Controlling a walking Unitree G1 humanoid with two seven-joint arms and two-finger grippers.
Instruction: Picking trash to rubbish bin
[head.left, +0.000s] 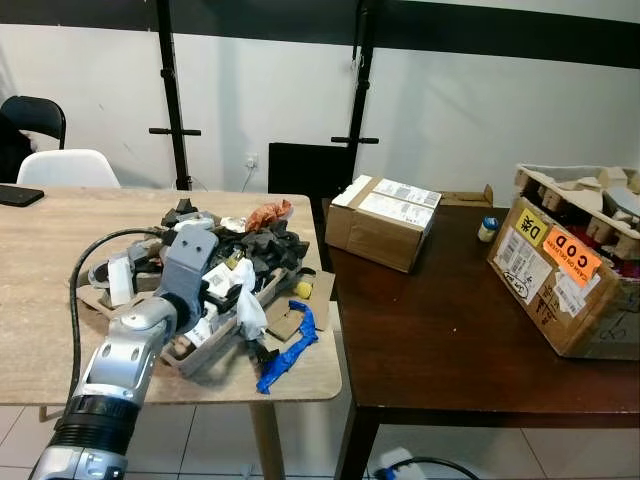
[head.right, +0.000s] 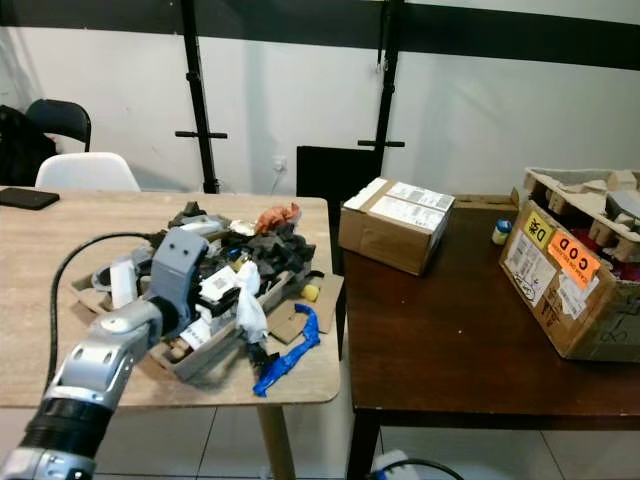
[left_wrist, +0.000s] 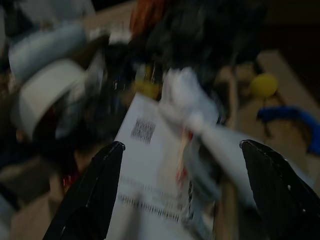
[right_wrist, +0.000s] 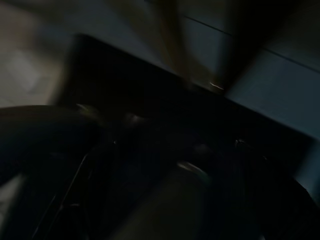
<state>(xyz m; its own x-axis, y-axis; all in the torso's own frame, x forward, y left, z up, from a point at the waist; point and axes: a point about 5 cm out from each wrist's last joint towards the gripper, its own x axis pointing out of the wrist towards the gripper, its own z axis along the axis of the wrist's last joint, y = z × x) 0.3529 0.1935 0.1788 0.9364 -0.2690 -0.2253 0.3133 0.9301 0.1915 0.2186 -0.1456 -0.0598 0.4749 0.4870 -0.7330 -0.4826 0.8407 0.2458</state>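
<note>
The trash pile (head.left: 215, 275) sits at centre-left of the frame on the light wooden table (head.left: 40, 300). The left gripper (left_wrist: 182, 192) hovers over a white labelled paper (left_wrist: 150, 185), fingers spread wide, grasping nothing. Closing here may snag the tangled neighbouring scraps and drag them off the table edge.

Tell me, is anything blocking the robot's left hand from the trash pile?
No. The left hand hangs open right over the trash pile on the light wooden table, with white crumpled paper directly ahead of its fingers and nothing between.

The left arm (head.right: 120, 345) reaches over the trash pile (head.right: 235, 275) on the light table (head.right: 60, 240); jaws open and in view.
</note>
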